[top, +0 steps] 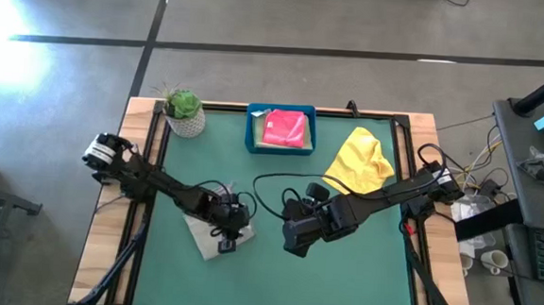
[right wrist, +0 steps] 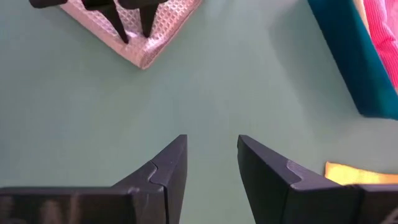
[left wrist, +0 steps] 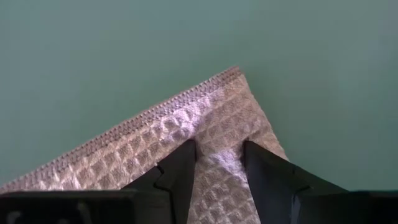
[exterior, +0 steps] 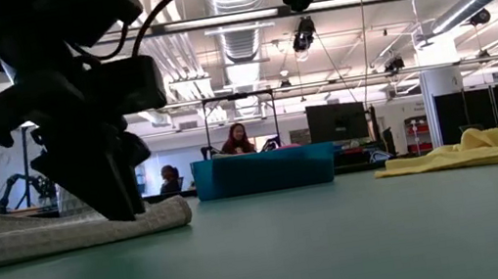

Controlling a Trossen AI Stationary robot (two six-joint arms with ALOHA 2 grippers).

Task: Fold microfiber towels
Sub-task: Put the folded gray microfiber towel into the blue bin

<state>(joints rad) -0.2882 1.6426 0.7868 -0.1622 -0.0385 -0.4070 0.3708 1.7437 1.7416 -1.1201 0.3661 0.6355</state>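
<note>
A light grey waffle-weave towel (top: 208, 236) lies folded on the green mat at the near left; it also shows in the low view (exterior: 65, 232). My left gripper (top: 228, 242) stands on it near one corner (left wrist: 231, 76) and is partly open. My right gripper (top: 294, 241) hovers open and empty over bare mat to the towel's right, its fingers a little apart (right wrist: 212, 155). A yellow towel (top: 360, 160) lies crumpled at the far right. A hot pink towel (top: 286, 127) lies in the blue tray (top: 252, 129). I see no lime or olive towel plainly. My left gripper has its two fingers apart on the grey towel (left wrist: 221, 157), a little in from the corner. The fingers (right wrist: 115, 23) come from above, pointing down. The towel lies flat on the mat, folded in several layers.
A small potted plant (top: 184, 111) stands at the far left corner. The blue tray (exterior: 264, 172) is at the far middle. Bare mat lies between the two grippers and along the near edge. People sit and stand in the room beyond the table.
</note>
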